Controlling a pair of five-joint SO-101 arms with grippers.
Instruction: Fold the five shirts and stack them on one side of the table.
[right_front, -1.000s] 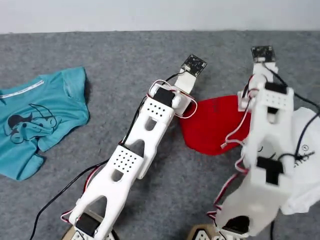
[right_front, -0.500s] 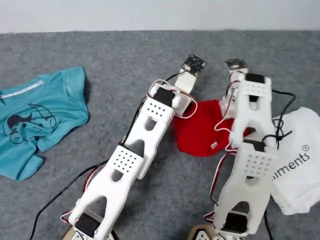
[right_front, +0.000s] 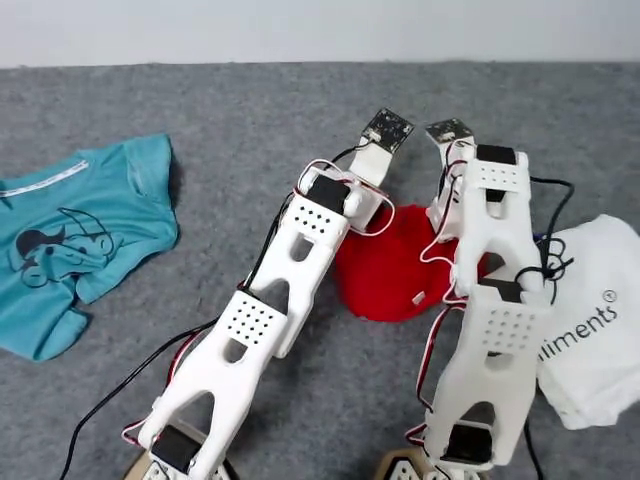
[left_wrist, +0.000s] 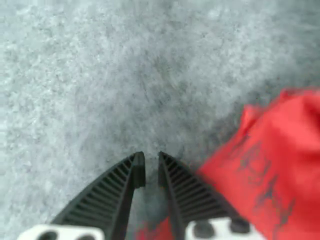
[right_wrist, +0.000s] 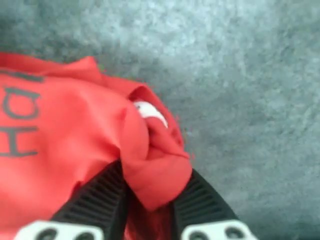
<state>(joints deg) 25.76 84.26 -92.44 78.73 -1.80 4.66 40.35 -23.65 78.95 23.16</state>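
A red shirt (right_front: 385, 275) with dark print lies bunched on the grey table between my two arms. My right gripper (right_wrist: 152, 175) is shut on a folded edge of the red shirt (right_wrist: 75, 130), and cloth bulges out between its fingers (right_wrist: 100, 195). My left gripper (left_wrist: 148, 165) is shut just above the table, with a sliver of red cloth between the bases of its fingers (left_wrist: 175, 190). The rest of the red shirt (left_wrist: 270, 165) lies beside it. A teal shirt (right_front: 70, 240) lies spread at the far left. A white shirt (right_front: 590, 330) sits at the right.
The left arm (right_front: 300, 250) and the right arm (right_front: 490, 300) stand close together over the middle of the table. Bare grey table (right_front: 230, 110) stretches along the back and between the teal shirt and the arms.
My right arm has swung left toward the left arm, carrying the red shirt's edge with it. The red shirt has shifted left and more of the white shirt shows. The left arm stayed put.
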